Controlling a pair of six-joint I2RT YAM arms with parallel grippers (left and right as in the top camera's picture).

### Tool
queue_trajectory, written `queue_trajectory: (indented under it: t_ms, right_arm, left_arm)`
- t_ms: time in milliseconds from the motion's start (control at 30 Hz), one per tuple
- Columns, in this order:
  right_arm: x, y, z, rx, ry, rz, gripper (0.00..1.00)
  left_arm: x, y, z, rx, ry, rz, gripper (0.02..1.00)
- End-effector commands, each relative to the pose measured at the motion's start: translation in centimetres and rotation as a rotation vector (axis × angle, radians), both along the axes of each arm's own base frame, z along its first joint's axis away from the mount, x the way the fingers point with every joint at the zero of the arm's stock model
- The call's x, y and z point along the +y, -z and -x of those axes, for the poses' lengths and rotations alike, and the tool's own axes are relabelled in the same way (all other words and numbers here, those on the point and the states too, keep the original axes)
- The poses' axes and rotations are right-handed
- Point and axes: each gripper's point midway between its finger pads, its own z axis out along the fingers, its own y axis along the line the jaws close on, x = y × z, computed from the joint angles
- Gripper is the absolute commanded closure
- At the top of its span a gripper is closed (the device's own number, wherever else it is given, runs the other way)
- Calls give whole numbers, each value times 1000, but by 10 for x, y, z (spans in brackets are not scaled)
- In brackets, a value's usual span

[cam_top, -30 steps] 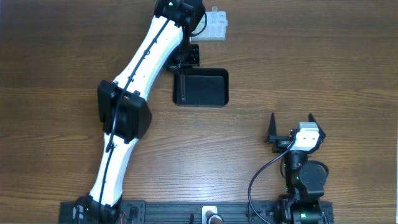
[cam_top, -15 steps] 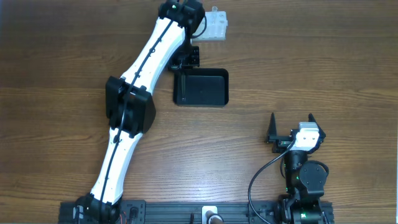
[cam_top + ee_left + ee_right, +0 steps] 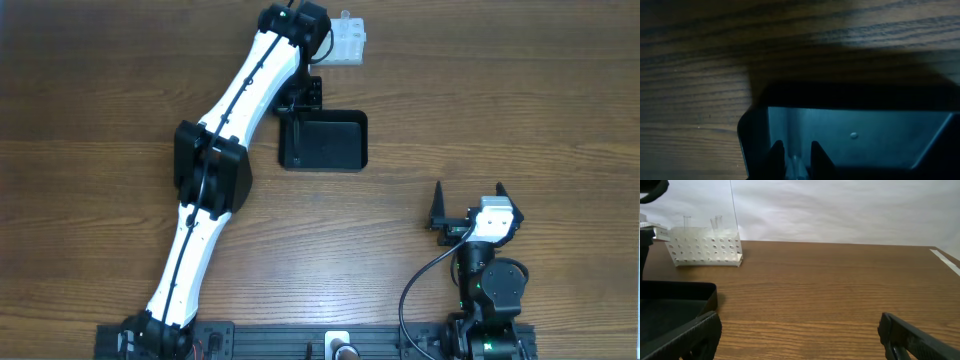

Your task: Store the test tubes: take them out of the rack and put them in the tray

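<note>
The white left arm [image 3: 225, 150] stretches from its base at 7 o'clock to 12 o'clock, wrist bent down over the black rectangular plastic tray [image 3: 335, 145]. The left jaws are closed on a clear glass test tube [image 3: 796, 162], low inside the tray against its 9 o'clock wall. The translucent white perforated rack [image 3: 345, 42] stands just beyond the tray toward 12 o'clock, with tubes upright in it. The black right arm [image 3: 485, 270] sits folded at 4 o'clock over the wooden tabletop [image 3: 520, 90], its right jaws spread wide and holding nothing.
</note>
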Motion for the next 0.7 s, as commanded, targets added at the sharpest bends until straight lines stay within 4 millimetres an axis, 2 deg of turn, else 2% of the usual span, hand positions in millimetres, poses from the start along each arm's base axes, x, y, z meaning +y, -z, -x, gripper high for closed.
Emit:
queue_trajectory:
  t_ms: [33,700]
  right_arm:
    - [2,2,0,0,-11,-3,9]
    - [2,2,0,0,-12,-3,9]
  left_arm:
    - [2,18,-2,26,8,-4,978]
    - [-1,30,-7,19,34,1,980]
